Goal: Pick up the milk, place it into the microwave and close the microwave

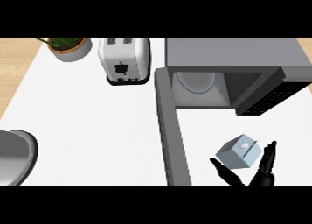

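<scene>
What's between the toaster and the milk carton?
In the head view, the microwave's open door stands between the toaster and the milk carton; white counter lies either side.

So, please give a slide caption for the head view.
Black right hand open around the tilted pale grey milk carton, before the open grey microwave.

A single head view looks steeply down on the white bench (pixel 87 122) from above its near edge, facing the far edge. The open microwave (pixel 235 65) stands toward the far right corner, the toaster (pixel 124 59) and a potted plant (pixel 69 46) along the far edge. It sits close enough that the right robot hand (pixel 251 173) enters at the near edge.
</scene>
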{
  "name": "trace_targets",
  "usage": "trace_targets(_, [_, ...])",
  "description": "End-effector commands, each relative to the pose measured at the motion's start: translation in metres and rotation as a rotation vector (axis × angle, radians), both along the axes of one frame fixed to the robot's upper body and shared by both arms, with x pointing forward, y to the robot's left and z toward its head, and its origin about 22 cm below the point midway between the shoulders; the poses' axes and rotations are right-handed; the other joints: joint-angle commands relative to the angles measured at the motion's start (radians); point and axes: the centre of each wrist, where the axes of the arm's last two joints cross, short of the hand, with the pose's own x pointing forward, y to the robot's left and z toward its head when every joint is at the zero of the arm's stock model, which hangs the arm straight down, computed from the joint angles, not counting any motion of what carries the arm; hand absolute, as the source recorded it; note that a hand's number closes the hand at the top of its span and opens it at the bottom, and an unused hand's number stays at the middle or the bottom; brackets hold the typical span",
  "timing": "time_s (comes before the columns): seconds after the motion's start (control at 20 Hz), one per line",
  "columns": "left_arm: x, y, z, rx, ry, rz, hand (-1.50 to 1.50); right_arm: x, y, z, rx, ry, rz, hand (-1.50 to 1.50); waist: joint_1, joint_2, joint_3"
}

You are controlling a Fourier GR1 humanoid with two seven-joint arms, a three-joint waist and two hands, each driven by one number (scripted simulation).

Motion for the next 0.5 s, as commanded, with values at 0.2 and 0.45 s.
trace_targets(0.2, [0.002, -0.006, 0.016, -0.024, -0.044, -0.041, -1.50, 0.014, -0.031, -0.021, 0.012, -0.026, 0.041, 1.50, -0.003, 0.001, 0.000])
trace_targets(0.45, [-0.008, -0.008, 0.014, -0.018, -0.057, -0.033, -1.50, 0.022, -0.029, -0.029, -0.152, -0.039, 0.123, 1.50, 0.005, 0.001, 0.000])
